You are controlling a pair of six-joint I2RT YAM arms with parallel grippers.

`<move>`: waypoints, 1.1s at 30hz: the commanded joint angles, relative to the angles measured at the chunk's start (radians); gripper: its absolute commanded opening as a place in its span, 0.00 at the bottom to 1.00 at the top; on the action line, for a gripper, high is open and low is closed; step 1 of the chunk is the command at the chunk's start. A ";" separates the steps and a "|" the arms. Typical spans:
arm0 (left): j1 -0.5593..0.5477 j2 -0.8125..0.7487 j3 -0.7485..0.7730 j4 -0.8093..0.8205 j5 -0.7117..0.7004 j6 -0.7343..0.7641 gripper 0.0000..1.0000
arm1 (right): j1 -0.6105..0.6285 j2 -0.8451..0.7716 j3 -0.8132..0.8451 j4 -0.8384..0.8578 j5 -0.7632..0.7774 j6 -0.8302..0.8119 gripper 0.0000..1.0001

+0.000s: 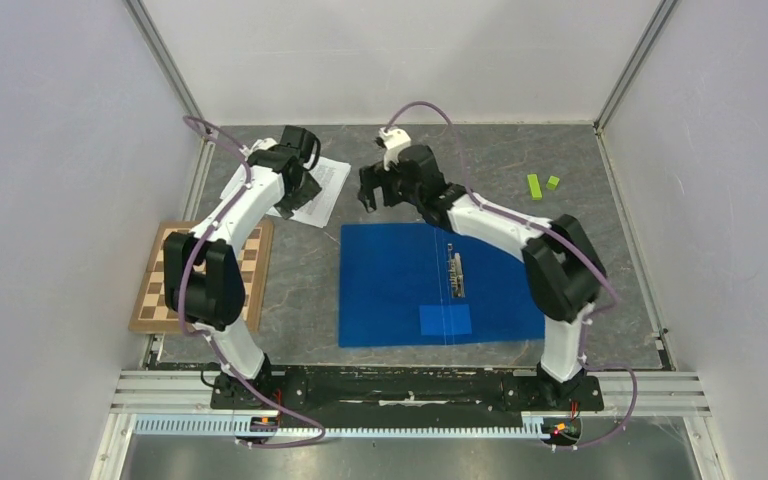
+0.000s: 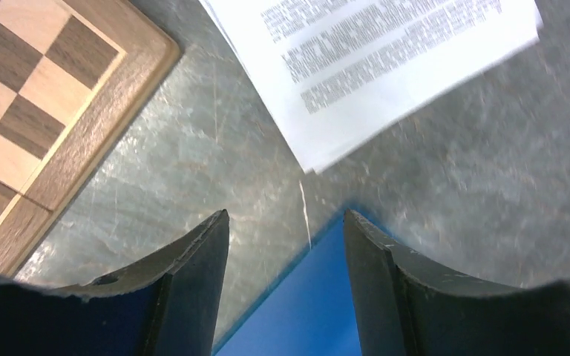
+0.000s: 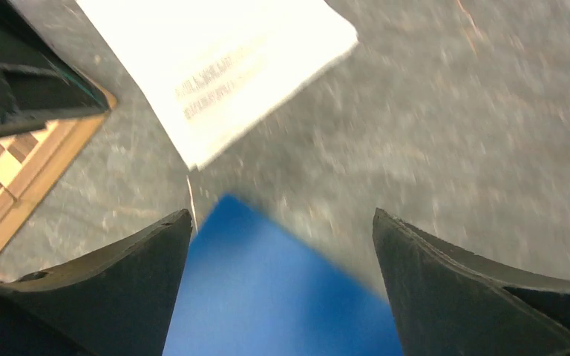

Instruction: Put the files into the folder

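**Q:** Start at the left. What lies there?

**A:** The chessboard [image 1: 255, 262] lies on the table [image 1: 600, 250], well to the left of the folder [image 1: 400, 285]. My left arm crosses over part of it.

**Q:** And your left gripper?

**A:** My left gripper [image 2: 286, 222] hangs beyond the folder's far left corner, up by the files [image 1: 328, 185]. Its fingers stand apart with only grey table and a blue corner of the folder showing between them. It holds nothing.

**Q:** Where are the files, exactly?

**A:** They lie flat on the table just off the folder's far left corner, turned at an angle to it. A narrow strip of bare table separates their nearest corner from the blue edge, so they are outside the folder. My left wrist hides part of them from above.

**Q:** Your right gripper?

**A:** My right gripper [image 3: 282, 216] hangs near the folder's far edge, towards its left end. The fingers are spread wide and empty, and its own camera shows the folder's corner between them.

**Q:** The folder itself?

**A:** It lies flat, with a metal clip [image 1: 456, 274] showing on it, right of its middle.

**Q:** Anything further right?

**A:** Two small green blocks [image 1: 542, 184] sit beyond the folder's far right corner, well apart from it
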 commanded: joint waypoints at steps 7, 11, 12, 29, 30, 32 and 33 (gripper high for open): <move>0.173 0.120 0.033 0.264 0.051 -0.064 0.64 | -0.055 0.513 0.498 0.313 -0.274 0.036 0.98; 0.220 0.255 0.186 0.231 0.063 -0.087 0.65 | -0.089 0.662 0.593 0.528 -0.274 0.164 0.98; 0.228 0.282 0.214 0.222 0.064 -0.092 0.65 | -0.097 0.693 0.623 0.562 -0.252 0.191 0.98; 0.233 0.678 0.663 -0.155 -0.055 -0.304 0.64 | -0.081 0.947 0.842 0.684 -0.144 0.529 0.98; 0.231 0.695 0.681 -0.184 -0.050 -0.324 0.64 | -0.077 0.942 0.835 0.679 -0.147 0.530 0.98; 0.227 0.722 0.698 -0.216 -0.029 -0.350 0.63 | -0.069 0.939 0.829 0.659 -0.145 0.531 0.98; 0.227 0.730 0.702 -0.231 -0.018 -0.363 0.63 | -0.068 0.944 0.835 0.650 -0.143 0.533 0.98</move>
